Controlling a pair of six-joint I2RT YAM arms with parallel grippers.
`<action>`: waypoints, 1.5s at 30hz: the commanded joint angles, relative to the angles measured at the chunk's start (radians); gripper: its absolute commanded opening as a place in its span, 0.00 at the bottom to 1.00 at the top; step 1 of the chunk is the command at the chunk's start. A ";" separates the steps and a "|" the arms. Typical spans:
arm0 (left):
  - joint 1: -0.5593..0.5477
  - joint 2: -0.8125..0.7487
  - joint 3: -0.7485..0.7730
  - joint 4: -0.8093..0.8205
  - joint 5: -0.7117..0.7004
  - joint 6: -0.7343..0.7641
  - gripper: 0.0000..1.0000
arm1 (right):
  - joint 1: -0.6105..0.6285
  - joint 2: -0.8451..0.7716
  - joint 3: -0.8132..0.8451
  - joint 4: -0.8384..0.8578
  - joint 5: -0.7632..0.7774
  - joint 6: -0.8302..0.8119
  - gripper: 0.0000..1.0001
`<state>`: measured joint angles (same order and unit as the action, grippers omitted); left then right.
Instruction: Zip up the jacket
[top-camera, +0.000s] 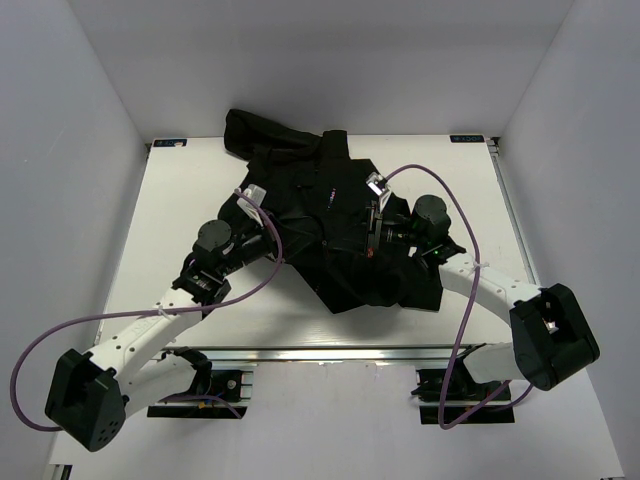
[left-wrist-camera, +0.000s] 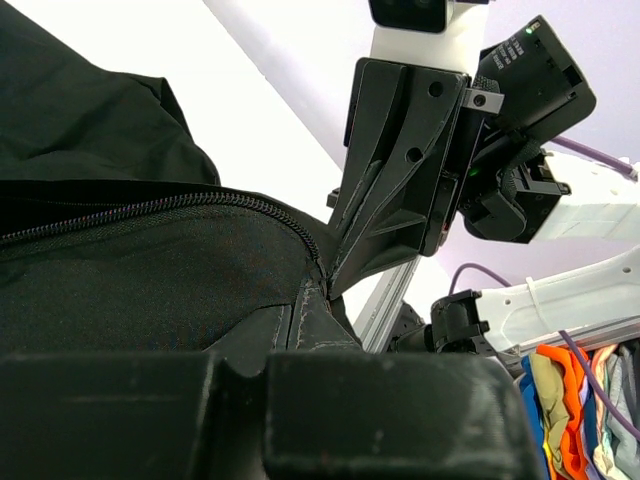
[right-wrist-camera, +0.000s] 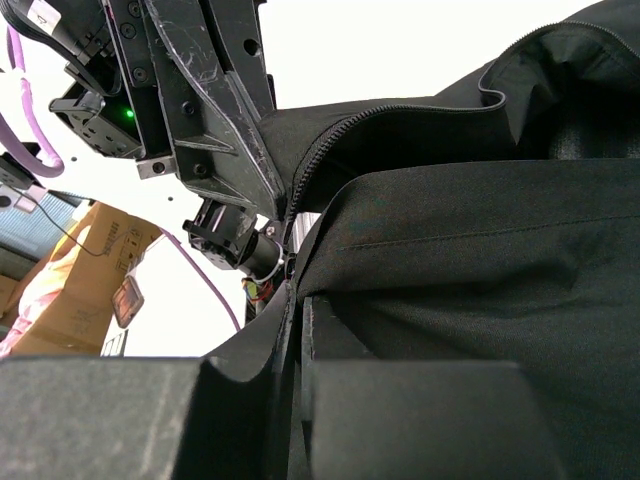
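The black jacket (top-camera: 330, 225) is being kept spread out in a crumpled heap on the white table (top-camera: 200, 180), at its middle and reaching to the far edge, where part of it is being bunched against the back wall. It is being reached from both sides by the two arms, the left arm onto its left half and the right arm onto its right half.

The left gripper (left-wrist-camera: 262, 372) is being held closed, its two fingers pressed together with a fold of the jacket's fabric pinched between them. Just above that fold, the zipper (left-wrist-camera: 150, 212) is being shown as a curved line of teeth, lying open along one front edge.

The right gripper (right-wrist-camera: 297, 340) is likewise being held closed on the jacket, a hem edge being clamped between its fingers. The two grippers are being held very near each other at the zipper's end, each being seen in the other's wrist view. Whether the slider itself is being gripped cannot be told.
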<state>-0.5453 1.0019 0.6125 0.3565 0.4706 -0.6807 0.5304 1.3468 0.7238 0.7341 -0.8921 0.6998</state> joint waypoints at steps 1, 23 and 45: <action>-0.004 -0.028 0.000 -0.007 -0.015 0.001 0.00 | 0.005 -0.037 0.025 0.077 -0.010 0.018 0.00; -0.022 0.000 0.029 -0.005 0.029 0.024 0.00 | 0.005 -0.034 0.020 0.110 0.056 0.044 0.00; -0.024 0.027 0.050 -0.169 0.204 0.090 0.00 | -0.015 0.020 0.146 -0.060 -0.042 -0.066 0.00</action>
<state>-0.5587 1.0397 0.6285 0.2733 0.5907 -0.6300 0.5240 1.3666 0.7521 0.7609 -0.9516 0.7254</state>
